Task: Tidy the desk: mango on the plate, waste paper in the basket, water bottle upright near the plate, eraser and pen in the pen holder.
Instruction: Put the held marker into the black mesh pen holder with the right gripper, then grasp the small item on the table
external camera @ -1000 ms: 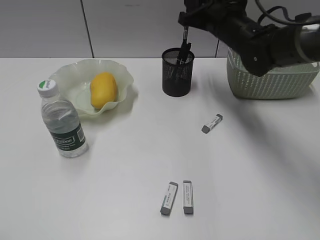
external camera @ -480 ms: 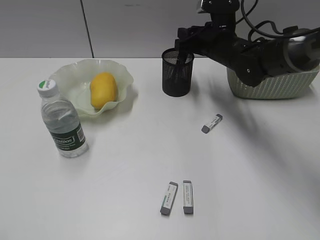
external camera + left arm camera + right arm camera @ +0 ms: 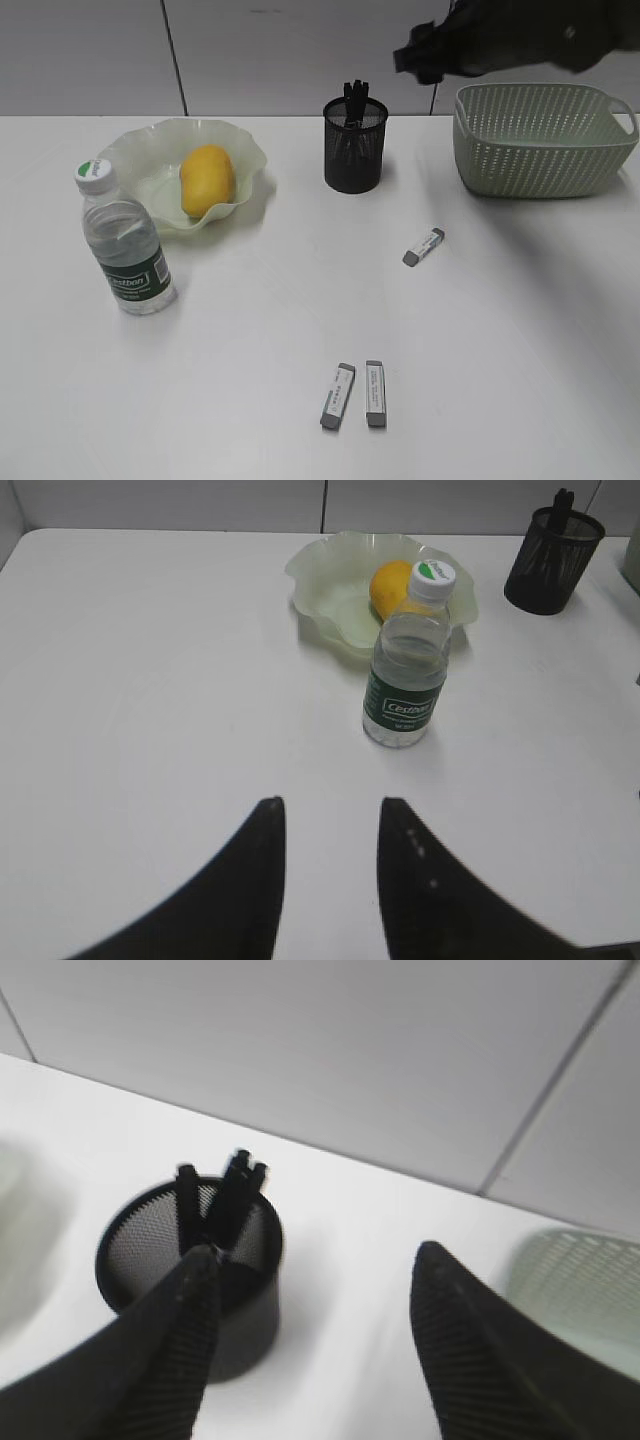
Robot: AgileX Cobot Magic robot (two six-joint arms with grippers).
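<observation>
My right pincer (image 3: 310,1345) spread wide above the pen holder (image 3: 355,146), pens (image 3: 354,96) inside, my left pincer (image 3: 328,865) parted, empty, over the worktop (image 3: 250,330)

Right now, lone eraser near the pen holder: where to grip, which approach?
Probably from straight above, jaws across the short width at the middle of the lone eraser. It lies flat on the desk, angled, with bare surface on both long sides, so turn the wrist to match its slant. The open right gripper is nearest, above the pen holder.
</observation>
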